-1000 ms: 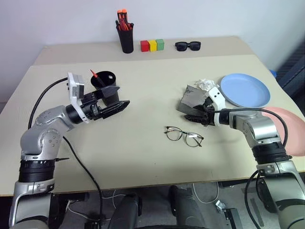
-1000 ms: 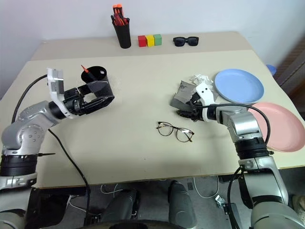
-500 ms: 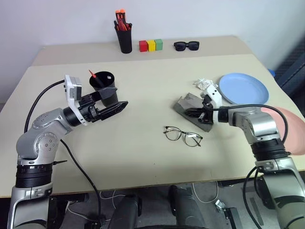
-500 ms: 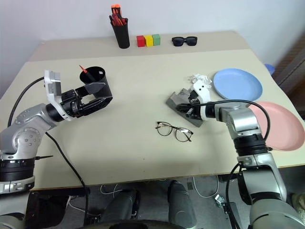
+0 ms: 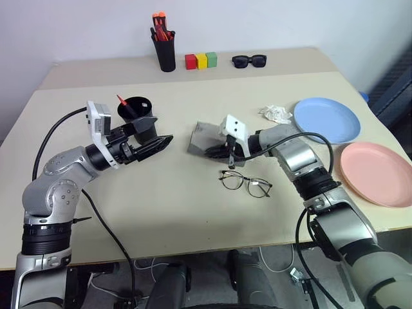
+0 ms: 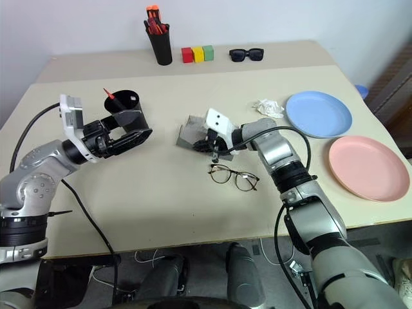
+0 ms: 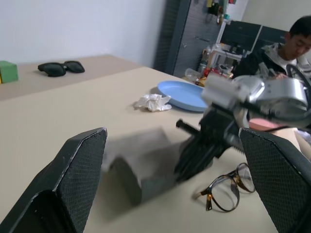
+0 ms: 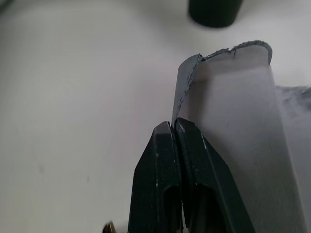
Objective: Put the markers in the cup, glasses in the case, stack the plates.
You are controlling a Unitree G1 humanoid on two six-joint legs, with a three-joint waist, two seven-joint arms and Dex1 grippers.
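Two black fingers of the right gripper [image 5: 222, 152] are pressed tightly together, pinching the thin edge of the grey case [image 5: 205, 137], which is near the middle of the beige table [image 5: 193, 206]. In the right wrist view the fingers [image 8: 167, 184] meet with no gap, clamped on the grey flap of the case. Just in front of this gripper, on the side nearer the robot, the wire-framed glasses [image 5: 245, 183] lie flat on the table, close to the case but not touching it.

The left gripper [image 5: 154, 135] hovers above the table with its two fingers spread wide and nothing between them. It points toward the case and the right gripper. The wide black cup [image 5: 139, 116] stands just behind it, with a red marker [image 5: 123, 104] leaning inside, tip up.

To the robot's right, the light blue plate [image 5: 327, 120] rests flat on the table. The salmon pink plate [image 5: 374, 173] lies nearer the table's front edge, close beside the blue one, not stacked. A crumpled white tissue [image 5: 276, 114] sits between the blue plate and the case.

Along the far edge stand a narrow black pen holder [image 5: 165, 53] with orange-capped pens, three small blocks [image 5: 201, 61] in red, yellow and green, and dark sunglasses [image 5: 250, 61]
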